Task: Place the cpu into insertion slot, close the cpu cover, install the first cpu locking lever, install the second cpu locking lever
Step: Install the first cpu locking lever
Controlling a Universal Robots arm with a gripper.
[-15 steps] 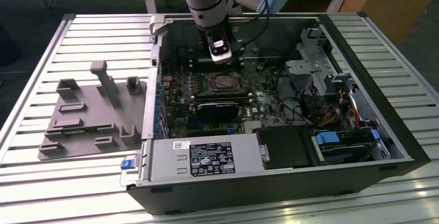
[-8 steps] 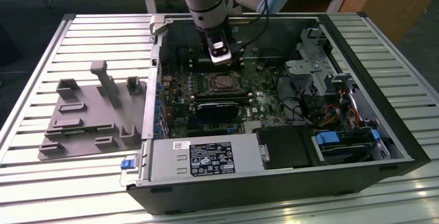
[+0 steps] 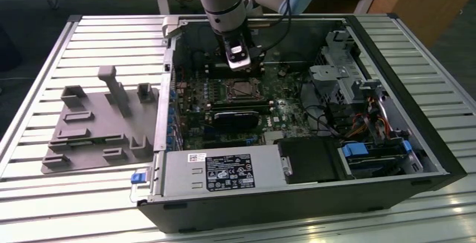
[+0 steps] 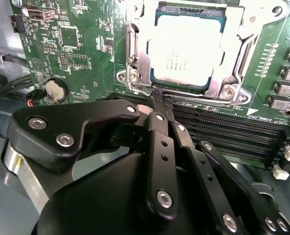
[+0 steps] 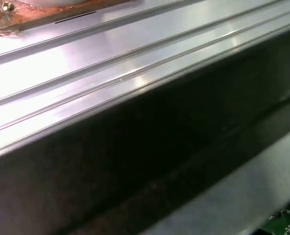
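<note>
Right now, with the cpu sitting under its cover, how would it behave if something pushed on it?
The cpu probably would not slide sideways: in the second wrist view the cpu cover frames its edges. Its flat metal top looks stiff, so it likely won't flex. That smooth, shiny top is probably slippery under the tips of the shut gripper.

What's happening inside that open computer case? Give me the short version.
A robot arm reaches into the open black computer case, and its black gripper is at the edge of the small square dark-rimmed socket on the green motherboard. The small square chip with the silvery metal top already sits in that socket, and the thin silver-grey metal cover frame lies flat around it. The gripper's fingertips are closed together; they do not pinch a locking lever.
</note>
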